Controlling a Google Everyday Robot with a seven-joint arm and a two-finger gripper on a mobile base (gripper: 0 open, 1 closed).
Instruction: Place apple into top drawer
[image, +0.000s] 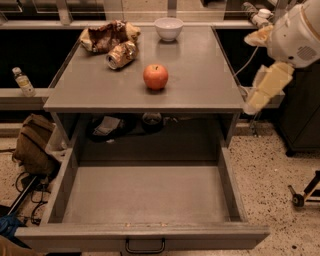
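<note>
The red-orange apple stands on the grey cabinet top, near its middle and a little toward the front. The top drawer is pulled fully out below it, grey and with nothing inside, its dark handle at the front. My gripper is at the right edge of the cabinet top, well above it and to the right of the apple. Its cream fingers are spread apart and hold nothing.
A crushed metallic can, a crumpled brown bag and a white bowl sit at the back of the top. A plastic bottle stands on the left ledge. A brown bag lies on the floor at left.
</note>
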